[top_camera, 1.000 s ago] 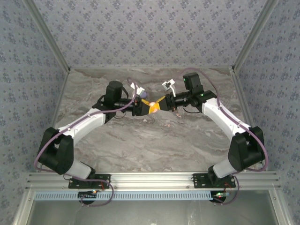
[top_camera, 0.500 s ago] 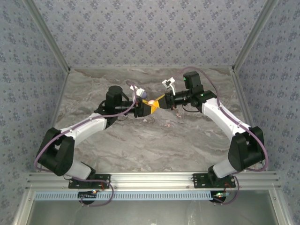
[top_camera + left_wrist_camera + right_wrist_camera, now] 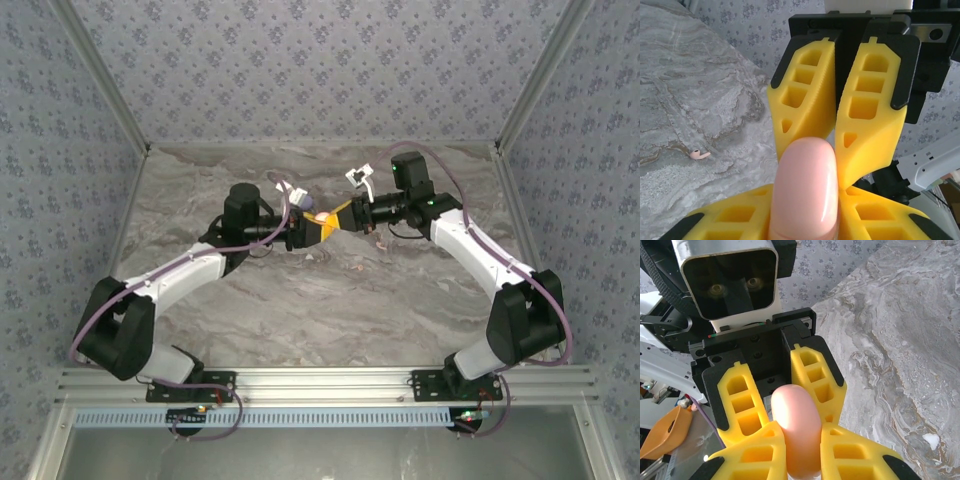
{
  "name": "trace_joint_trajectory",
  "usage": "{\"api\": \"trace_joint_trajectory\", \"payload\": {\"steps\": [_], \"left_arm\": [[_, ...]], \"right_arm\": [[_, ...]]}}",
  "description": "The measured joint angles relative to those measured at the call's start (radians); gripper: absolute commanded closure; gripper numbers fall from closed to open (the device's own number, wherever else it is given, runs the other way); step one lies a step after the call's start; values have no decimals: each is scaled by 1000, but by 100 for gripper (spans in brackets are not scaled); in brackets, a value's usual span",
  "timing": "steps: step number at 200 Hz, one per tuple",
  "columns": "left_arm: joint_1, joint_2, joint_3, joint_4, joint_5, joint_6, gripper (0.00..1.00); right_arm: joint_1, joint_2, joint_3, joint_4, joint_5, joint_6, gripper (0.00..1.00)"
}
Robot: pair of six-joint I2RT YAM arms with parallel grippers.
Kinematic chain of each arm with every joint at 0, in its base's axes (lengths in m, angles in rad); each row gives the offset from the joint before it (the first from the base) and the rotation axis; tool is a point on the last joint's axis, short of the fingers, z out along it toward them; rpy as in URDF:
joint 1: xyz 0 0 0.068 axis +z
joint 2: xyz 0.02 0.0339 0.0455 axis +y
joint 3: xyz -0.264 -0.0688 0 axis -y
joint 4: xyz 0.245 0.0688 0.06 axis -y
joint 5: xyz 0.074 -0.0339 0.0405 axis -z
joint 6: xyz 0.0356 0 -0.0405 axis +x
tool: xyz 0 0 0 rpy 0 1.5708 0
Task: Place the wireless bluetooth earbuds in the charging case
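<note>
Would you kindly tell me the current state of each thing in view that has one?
charging case, held off the table between both grippers; open or closed cannot be told.
right gripper, shut on the charging case.
left gripper, fingers flanking the charging case; grip cannot be told.
pink earbud, lying loose on the table, not in the case.

1. The left gripper (image 3: pixel 311 229) and right gripper (image 3: pixel 343 213) have bright yellow fingers on black mounts.
2. The charging case (image 3: pixel 805 185) is glossy pale pink.
3. The earbud (image 3: pixel 699 154) is pinkish.
4. The desk (image 3: pixel 330 300) is grey marble with paler veins.
5. The walls (image 3: pixel 320 70) are blue-grey with a small floral print.
6. The arms (image 3: pixel 180 275) are black and white.
</note>
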State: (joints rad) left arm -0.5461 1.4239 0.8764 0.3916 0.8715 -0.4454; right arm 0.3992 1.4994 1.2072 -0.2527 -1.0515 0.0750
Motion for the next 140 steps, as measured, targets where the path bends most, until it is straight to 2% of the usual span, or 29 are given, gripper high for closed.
{"api": "trace_joint_trajectory", "payload": {"steps": [41,78,140], "left_arm": [[1,-29,-8,-14,-35,7,65],[1,-35,-16,-17,-57,10,57],[1,-35,-16,-17,-56,9,60]], "right_arm": [[0,-5,0,5,0,15,85],[0,-6,0,12,0,23,86],[0,-7,0,18,1,34,85]]}}
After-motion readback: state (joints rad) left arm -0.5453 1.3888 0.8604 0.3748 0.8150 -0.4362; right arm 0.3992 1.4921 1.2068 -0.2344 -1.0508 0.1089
